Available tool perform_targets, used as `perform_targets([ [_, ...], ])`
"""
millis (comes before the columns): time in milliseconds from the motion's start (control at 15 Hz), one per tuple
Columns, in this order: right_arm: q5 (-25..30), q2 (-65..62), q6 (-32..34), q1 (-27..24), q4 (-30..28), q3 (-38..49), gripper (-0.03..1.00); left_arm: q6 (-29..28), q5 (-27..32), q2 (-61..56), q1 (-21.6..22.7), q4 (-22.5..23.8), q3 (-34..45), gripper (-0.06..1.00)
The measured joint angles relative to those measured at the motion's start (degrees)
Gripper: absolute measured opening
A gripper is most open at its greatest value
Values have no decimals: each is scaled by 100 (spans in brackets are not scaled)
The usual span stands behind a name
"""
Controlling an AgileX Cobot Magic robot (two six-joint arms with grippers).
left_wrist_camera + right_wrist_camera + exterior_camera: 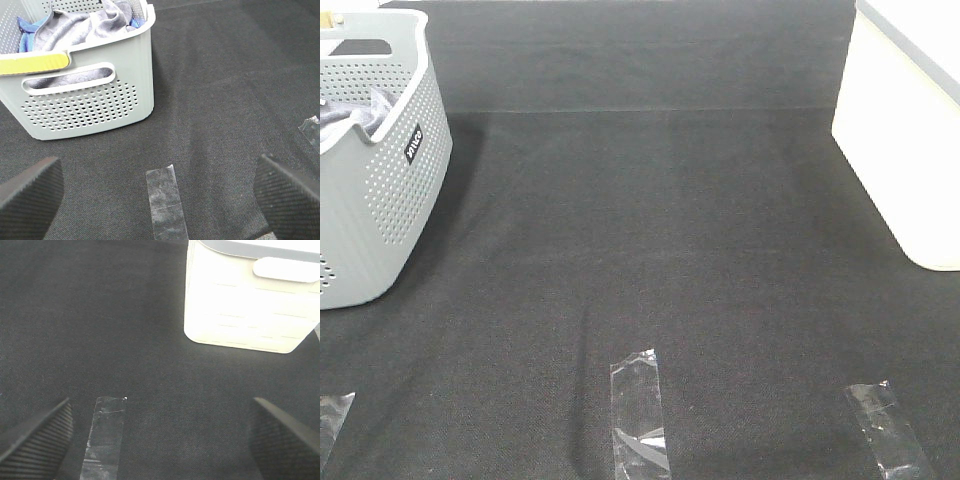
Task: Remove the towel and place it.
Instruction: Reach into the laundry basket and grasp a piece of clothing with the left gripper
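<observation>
Exterior high view: grey basket (380,170) at the tabletop's (670,250) far left, towel (355,118) bunched inside. Left wrist view: left fingers (30,192) spread wide, empty, near the basket. Right wrist view: right fingers (35,437) wide, empty, with the white bin (250,305) beyond.

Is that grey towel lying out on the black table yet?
No, the towel sits bunched up inside the grey basket, next to a blue cloth.

Showed the towel (82,25), slate grey-purple terry, crumpled in loose folds and heaped inside the perforated grey basket (90,105), rising to its rim.
</observation>
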Motion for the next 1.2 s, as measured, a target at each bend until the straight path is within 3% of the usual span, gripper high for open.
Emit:
perform_targets([
  [600,0,0,0,0,34,0,87,0,-23,0,0,0,0,99],
  [733,0,0,0,0,40,0,87,0,-80,441,0,92,-69,99],
  [1000,0,0,0,0,40,0,87,0,-848,1988,0,401,-435,99],
  [1200,0,0,0,0,40,0,87,0,-2000,3249,0,493,-837,99],
])
